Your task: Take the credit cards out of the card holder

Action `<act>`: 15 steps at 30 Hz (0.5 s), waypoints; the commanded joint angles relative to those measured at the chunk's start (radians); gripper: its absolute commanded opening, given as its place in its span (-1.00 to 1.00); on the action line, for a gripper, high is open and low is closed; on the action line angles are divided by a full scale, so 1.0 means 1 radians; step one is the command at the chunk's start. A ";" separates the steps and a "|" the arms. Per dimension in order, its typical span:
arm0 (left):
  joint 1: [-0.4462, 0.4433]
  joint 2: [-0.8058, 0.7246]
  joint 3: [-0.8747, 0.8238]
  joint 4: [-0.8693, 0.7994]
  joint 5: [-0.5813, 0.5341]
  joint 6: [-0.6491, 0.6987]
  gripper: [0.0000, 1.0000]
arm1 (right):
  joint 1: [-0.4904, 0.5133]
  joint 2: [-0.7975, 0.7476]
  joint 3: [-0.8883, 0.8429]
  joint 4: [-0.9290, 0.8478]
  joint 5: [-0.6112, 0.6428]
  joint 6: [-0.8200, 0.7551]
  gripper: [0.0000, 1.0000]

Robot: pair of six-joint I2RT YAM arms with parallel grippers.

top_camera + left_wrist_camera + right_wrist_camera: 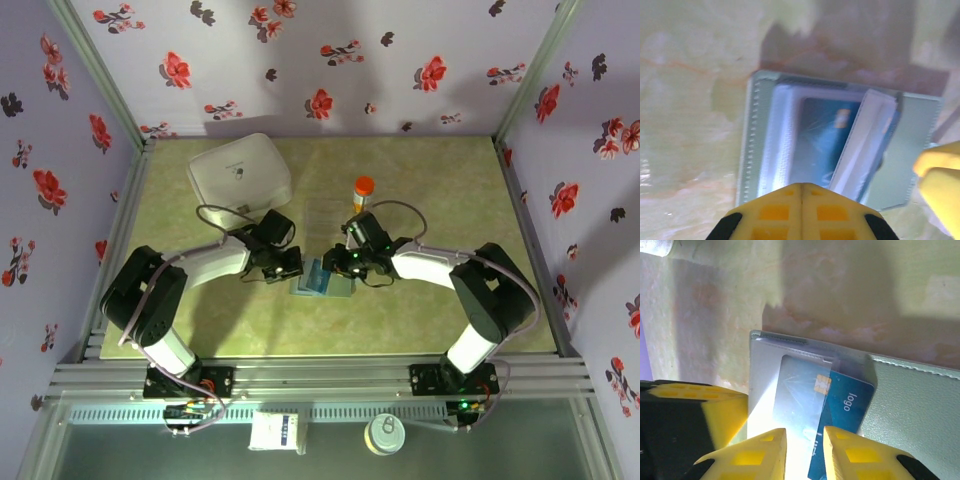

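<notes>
Top external view: two black and white robot arms reach inward over a pale green table point(450, 200), and their tools meet at a small grey-blue card holder point(325, 286) lying open and flat near the middle. Left wrist view: the left gripper point(801, 192) has its yellow fingers pressed fully together with nothing between them. Their joined tip sits over the near edge of the card holder's clear pocket, and contact cannot be judged. Under that clear plastic lies a blue card point(817, 145) with a gold chip, and a clear flap point(865, 145) stands tilted up beside it. Right wrist view: the right gripper point(805, 432) has its yellow fingers a narrow gap apart, set over the lower edge of the blue card, whose face shows between them. Whether they pinch anything cannot be told. A darker teal part of the card point(850, 402), printed "logo", pokes out from beneath the clear plastic. The card lies on one panel of the card holder, next to its plain panel.
</notes>
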 commanded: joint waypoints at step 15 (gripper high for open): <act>-0.012 0.002 0.117 -0.155 -0.103 0.078 -0.95 | -0.017 0.016 -0.068 0.041 0.004 0.071 -0.49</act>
